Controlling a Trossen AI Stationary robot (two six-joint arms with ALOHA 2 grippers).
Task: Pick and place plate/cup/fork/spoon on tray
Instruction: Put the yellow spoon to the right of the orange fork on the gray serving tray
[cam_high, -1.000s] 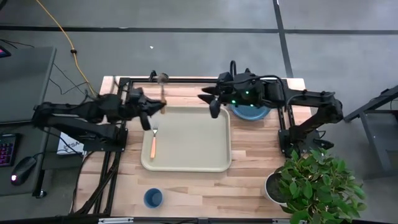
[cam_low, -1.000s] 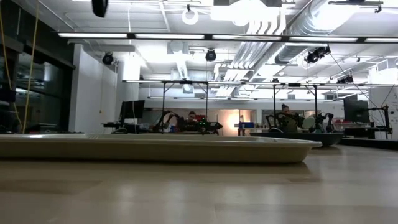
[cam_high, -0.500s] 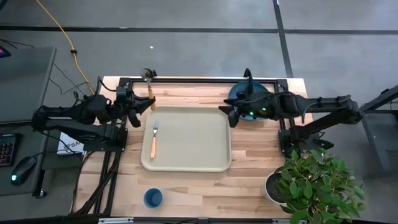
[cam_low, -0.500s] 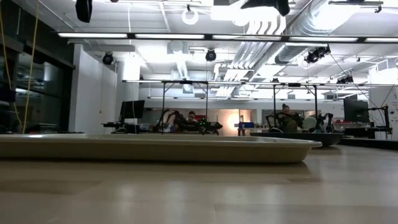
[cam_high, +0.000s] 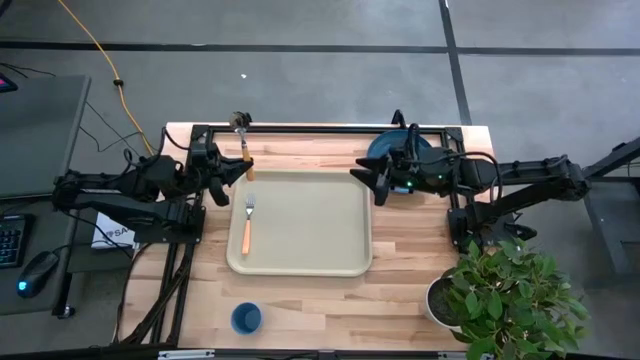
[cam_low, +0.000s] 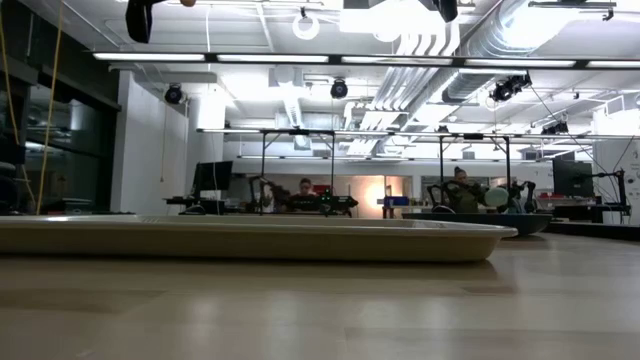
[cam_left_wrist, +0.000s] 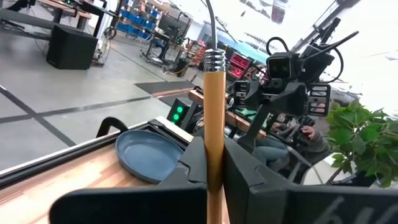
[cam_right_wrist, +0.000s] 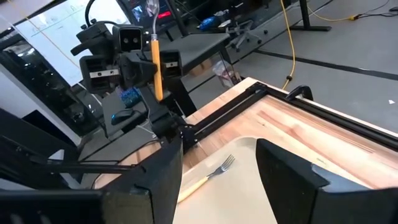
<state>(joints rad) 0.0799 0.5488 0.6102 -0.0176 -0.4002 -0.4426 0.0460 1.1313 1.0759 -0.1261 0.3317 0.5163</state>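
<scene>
My left gripper (cam_high: 240, 166) pinches the spoon (cam_high: 243, 146) upright beside the tray's (cam_high: 300, 262) far corner. My right gripper (cam_high: 366, 180) hangs spread; no readable writing.

Fork (cam_high: 247, 224) on tray (cam_high: 310, 235), plate (cam_high: 388, 150) behind its right corner, cup (cam_high: 246, 319) in front.

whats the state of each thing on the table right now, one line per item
spoon: off the table, clamped by its orange handle in the left end effector
fork: lying flat on the tray, left part
tray: flat on the table, holding only the fork
plate: on the table beyond the tray's right corner
cup: upright, off the tray
right end effector: open, empty, by the tray's right corner
</scene>
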